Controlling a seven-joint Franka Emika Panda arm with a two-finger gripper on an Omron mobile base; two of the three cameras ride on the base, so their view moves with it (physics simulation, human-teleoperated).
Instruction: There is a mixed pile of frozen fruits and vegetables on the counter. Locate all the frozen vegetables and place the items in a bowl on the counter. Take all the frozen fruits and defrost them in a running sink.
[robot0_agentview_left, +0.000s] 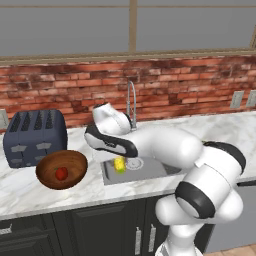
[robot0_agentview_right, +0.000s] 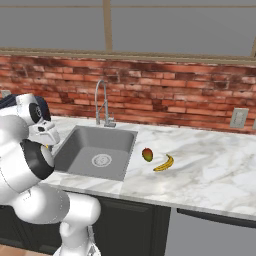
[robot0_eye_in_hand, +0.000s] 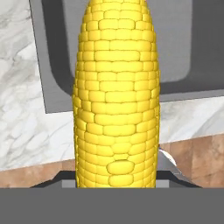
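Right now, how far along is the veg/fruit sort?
Done: the tomato lies in the bowl. In hand: the gripper holds the corn over the sink's left edge. Left: corn into the bowl, then banana and round fruit, both on the counter, into the sink.

This is a home kitchen: a white marble worktop runs over dark cabinets, with a grey metal sink and curved steel faucet set in it, a toaster beside a wooden bowl, and a red brick wall under a window.
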